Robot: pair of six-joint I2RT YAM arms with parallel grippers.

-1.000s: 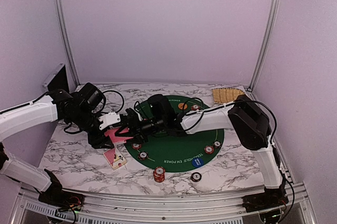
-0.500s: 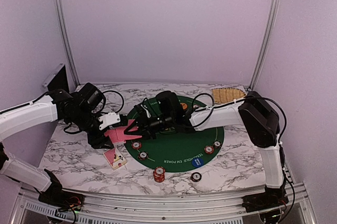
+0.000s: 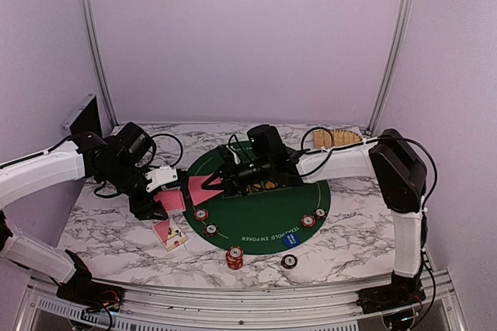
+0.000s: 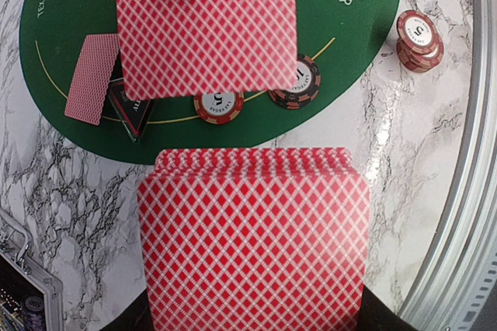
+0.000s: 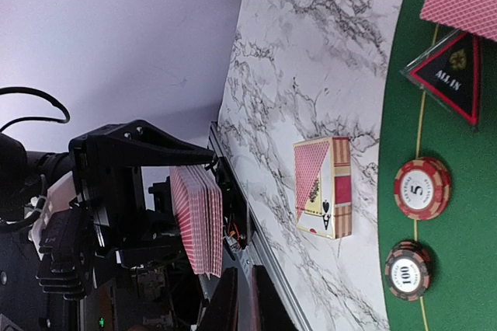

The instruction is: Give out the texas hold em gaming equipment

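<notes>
My left gripper (image 3: 159, 191) is shut on a fanned deck of red-backed cards (image 3: 171, 200), which fills the lower middle of the left wrist view (image 4: 252, 238). My right gripper (image 3: 220, 185) is shut on a single card (image 3: 203, 189) and holds it above the left edge of the green mat (image 3: 268, 226), clear of the deck; the card also shows in the left wrist view (image 4: 208, 28). Another card (image 4: 92, 78) lies on the mat beside the black triangular marker (image 4: 130, 107). Two chips (image 3: 201, 214) (image 3: 210, 229) sit on the mat's left rim. The blue disc (image 3: 291, 239) is near the front. The orange disc is hidden.
A card box (image 3: 169, 235) lies on the marble below the deck. A chip stack (image 3: 234, 256) and a chip (image 3: 289, 261) sit off the mat in front; two chips (image 3: 308, 221) lie at its right. The woven tray (image 3: 335, 140) is back right, the case (image 3: 81, 116) back left.
My right gripper has drawn one card off the deck and carried it to the right, away from the left gripper, over the mat. The left arm has stayed put.
</notes>
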